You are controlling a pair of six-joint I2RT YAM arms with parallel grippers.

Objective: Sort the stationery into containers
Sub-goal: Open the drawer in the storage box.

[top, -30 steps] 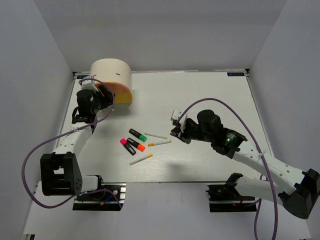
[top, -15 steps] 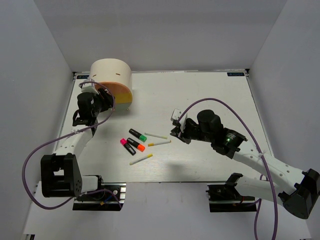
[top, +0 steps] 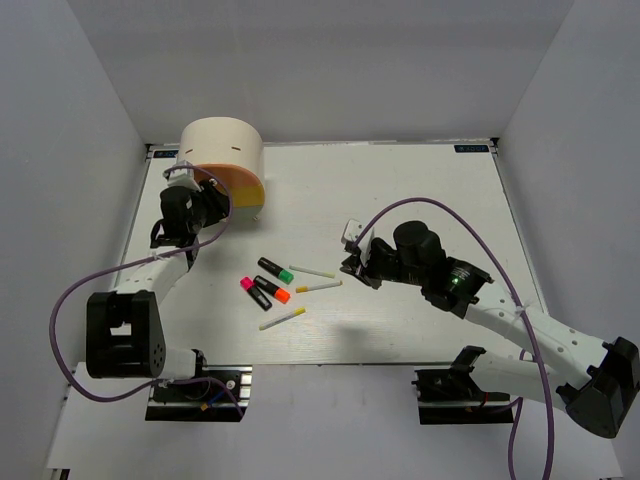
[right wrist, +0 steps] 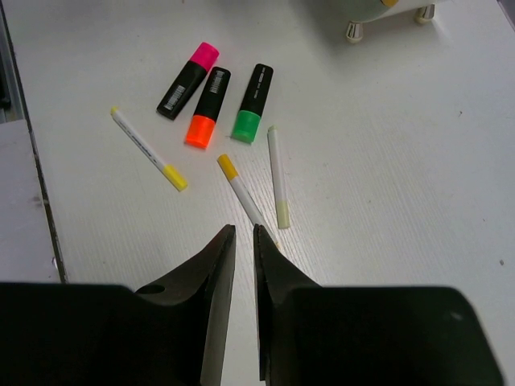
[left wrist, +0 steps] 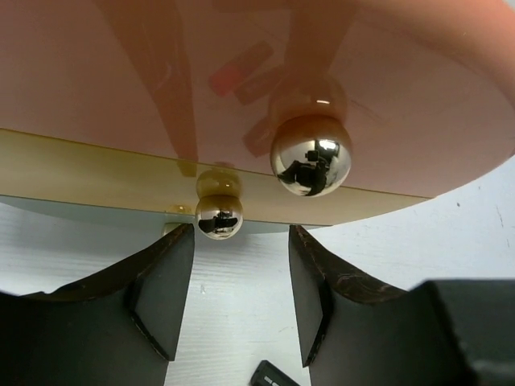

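Stationery is seen loose on the table (top: pixel 420 190), approx. mid-front, well apart from the organiser (top: pixel 222 150), which is set at the far-left corner. Three black highlighters are laid close together: green-capped one (top: pixel 275 269) farthest back, orange-capped one (top: pixel 270 290) and pink-capped one (top: pixel 253 292) side by side in front of it. Three thin sticks are spread round them: one pale (top: pixel 312 271) just right of the green cap, one yellow-tipped (top: pixel 318 286) below that, a third (top: pixel 282 318) nearer the front edge, apart from the rest. None is in a drawer.

In the right wrist view the yellow-tipped stick (right wrist: pixel 240 189) is seen running toward the fingertips, its near end hidden under them. Right gripper (right wrist: pixel 239 273) is held well above the table w/ fingers brought nearly together, only a thin slit left; nothing is gripped.

Left gripper (left wrist: pixel 240 293) is pointed at the organiser's flat pinkish-orange face (left wrist: pixel 121 80). Its jaws are about half spread and nothing is clamped. A small shiny knob (left wrist: pixel 219 217) is seen just ahead of the gap, nearer the left finger (left wrist: pixel 161 297); a larger knob (left wrist: pixel 311 155) sits higher and to the right. Contact w/ either knob can't be made out.
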